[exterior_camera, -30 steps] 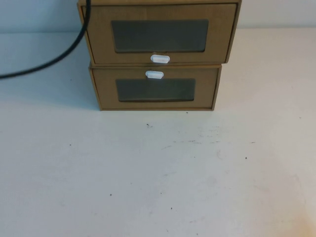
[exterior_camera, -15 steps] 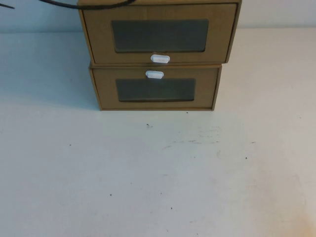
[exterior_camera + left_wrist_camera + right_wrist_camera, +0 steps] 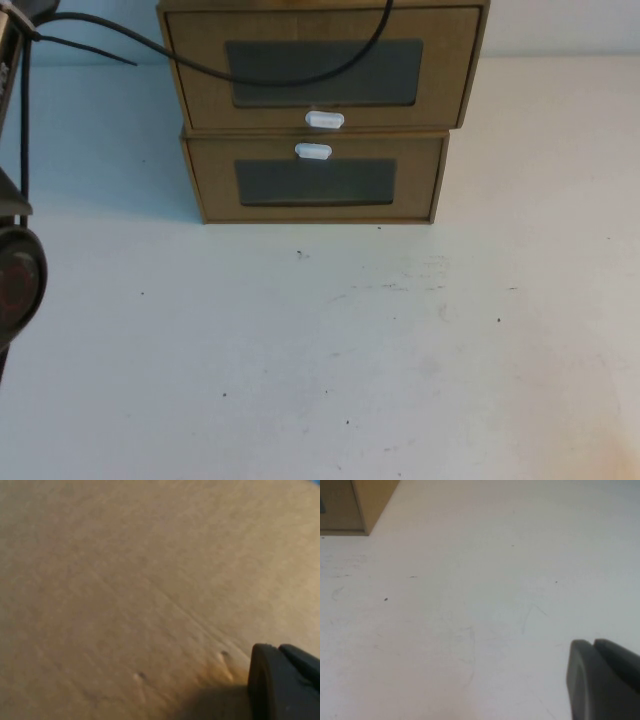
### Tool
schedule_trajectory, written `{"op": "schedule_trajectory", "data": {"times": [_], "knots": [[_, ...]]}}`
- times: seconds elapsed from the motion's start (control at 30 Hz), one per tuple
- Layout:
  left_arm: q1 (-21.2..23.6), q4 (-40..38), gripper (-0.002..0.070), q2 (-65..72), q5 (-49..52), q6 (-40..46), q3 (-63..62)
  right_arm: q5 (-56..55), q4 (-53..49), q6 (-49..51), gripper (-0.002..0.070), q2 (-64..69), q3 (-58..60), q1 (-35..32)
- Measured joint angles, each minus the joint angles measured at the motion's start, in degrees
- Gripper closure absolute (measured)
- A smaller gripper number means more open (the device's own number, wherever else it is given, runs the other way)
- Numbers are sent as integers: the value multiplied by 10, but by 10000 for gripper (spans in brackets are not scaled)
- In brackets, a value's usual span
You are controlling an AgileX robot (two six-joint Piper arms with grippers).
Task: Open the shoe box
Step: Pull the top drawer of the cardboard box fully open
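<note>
White matte surface [image 3: 320, 350], dotted with small dark specks and faint grey scuffs near the middle. Behind it, a pale wall [image 3: 560, 25], shaded bluish toward the left. At the far middle of the surface, close to the wall: two brown cardboard shoe boxes, upper box [image 3: 200, 70] resting on lower box [image 3: 210, 185]. On each front, a dark window and a small white pull tab: upper tab [image 3: 324, 120] at the bottom edge of its front, lower tab [image 3: 313, 152] at the top edge of its front, the two just apart. Both fronts flush, closed.

Cut off by the top of the high view: the upper box's top. Draped across the upper box's window, a black cable [image 3: 270, 78], running off toward the left edge. At that left edge, only a slice of the left arm [image 3: 15, 280], a dark round part, the rest outside the view. Neither end effector in sight from above.

Left end effector [image 3: 277, 680]: seen only from its own wrist, dark pads pressed together, holding nothing, very close to plain brown cardboard [image 3: 125, 580] marked with two small dents; which box face, cannot tell. Right end effector [image 3: 594, 675]: closed tight, empty, low over bare surface, well apart from the lower box [image 3: 375, 495], of which only a corner shows in the right wrist view.
</note>
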Motion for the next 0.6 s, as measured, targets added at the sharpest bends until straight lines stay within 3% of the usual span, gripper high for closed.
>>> {"op": "schedule_trajectory", "data": {"times": [0.6], "knots": [[0,12,680,10,-5,0,-6,0,0,0,690,0,0,0]]}}
